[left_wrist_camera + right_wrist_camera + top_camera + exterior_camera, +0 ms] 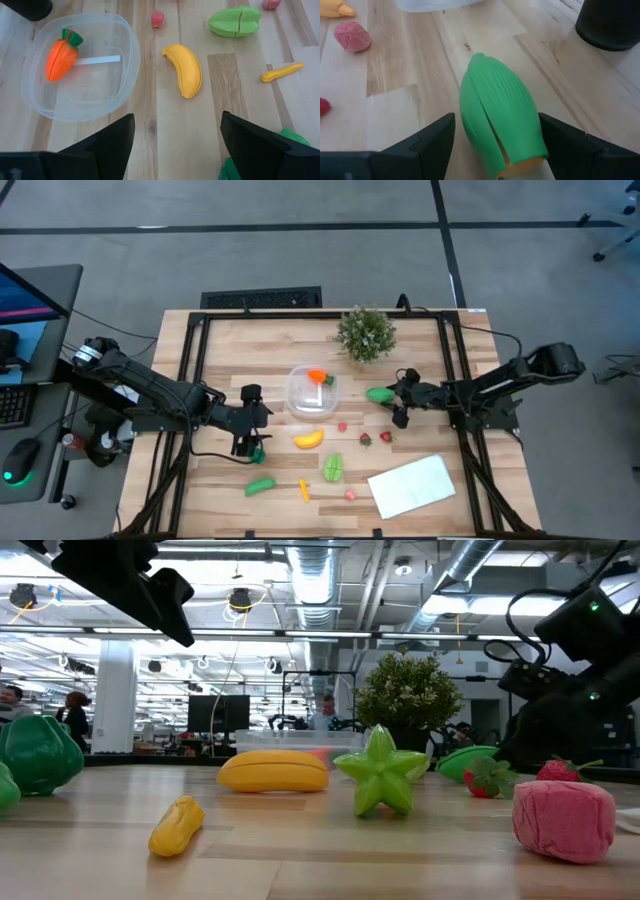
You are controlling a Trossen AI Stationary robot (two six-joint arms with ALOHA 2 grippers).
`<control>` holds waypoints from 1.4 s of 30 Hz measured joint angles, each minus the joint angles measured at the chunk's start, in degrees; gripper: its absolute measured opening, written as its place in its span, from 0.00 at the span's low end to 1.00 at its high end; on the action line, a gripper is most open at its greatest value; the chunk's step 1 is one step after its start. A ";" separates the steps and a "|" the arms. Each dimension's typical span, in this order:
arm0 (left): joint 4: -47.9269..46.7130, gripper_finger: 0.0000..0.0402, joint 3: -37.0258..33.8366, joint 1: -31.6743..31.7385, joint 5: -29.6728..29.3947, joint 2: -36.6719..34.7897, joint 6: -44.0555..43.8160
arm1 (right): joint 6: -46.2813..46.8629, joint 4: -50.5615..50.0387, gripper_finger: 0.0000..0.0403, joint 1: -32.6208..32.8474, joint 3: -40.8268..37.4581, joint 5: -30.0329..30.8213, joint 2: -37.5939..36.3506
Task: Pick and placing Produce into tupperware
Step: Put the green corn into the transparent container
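- Right now your right gripper [496, 145] straddles the green ribbed piece [499, 125] with its fingers spread to either side — nothing is clamped, and I cannot tell whether either pad touches it.
- Before you close, centre the jaws on the thick middle of that piece; it tapers toward the far end, so a grip near the tip would likely squeeze it out.
- From above, the same right gripper [401, 402] sits just beside the green piece [378, 394], which lies between the potted plant [366, 332] and the strawberries [366, 440].
- The tupperware [312, 392] stands near, toward the table's middle, with one carrot [319, 377] already in it — so the carry is short, but lift clear of its rim before you cross.
- Watch the plant's dark pot [610, 22] close by; swing away from it, not past it.
- Your left gripper [175, 135] hangs spread wide and empty over bare wood, with the banana [185, 75] and the tupperware [80, 75] ahead of it and a green piece [259, 450] right by its fingers.
- Keep the left arm out of the container's airspace while the right one delivers.
- The rest of the produce — star fruit [332, 467], small yellow piece [304, 490], pink berry [350, 494] — lies on the near side by the white sheet [412, 485].
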 joint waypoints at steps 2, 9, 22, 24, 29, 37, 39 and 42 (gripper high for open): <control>0.00 0.71 0.00 0.00 0.00 0.00 0.00 | -0.01 1.12 0.67 0.01 0.00 0.01 0.92; -0.02 0.71 0.00 0.00 0.01 0.00 -0.06 | -0.01 2.05 0.67 0.00 1.59 0.02 4.38; -0.07 0.71 0.02 -0.02 0.04 0.00 -0.79 | -0.01 1.88 0.65 0.00 3.72 0.02 8.09; -0.09 0.71 0.02 -0.02 0.04 0.00 -0.79 | -0.01 2.02 0.64 0.00 3.72 0.02 8.07; -0.09 0.71 0.02 -0.02 0.04 0.00 -0.81 | -0.01 2.04 0.58 0.01 3.72 0.02 8.07; -0.09 0.71 0.02 -0.02 0.04 0.00 -0.81 | -0.01 2.02 0.55 0.00 3.72 0.02 8.05; -0.07 0.71 0.02 -0.02 0.04 0.00 -0.81 | 0.02 2.00 0.57 0.02 3.72 0.02 8.05; -0.07 0.71 0.02 -0.02 0.04 0.00 -0.83 | 0.08 2.00 0.59 0.02 3.72 -0.02 8.05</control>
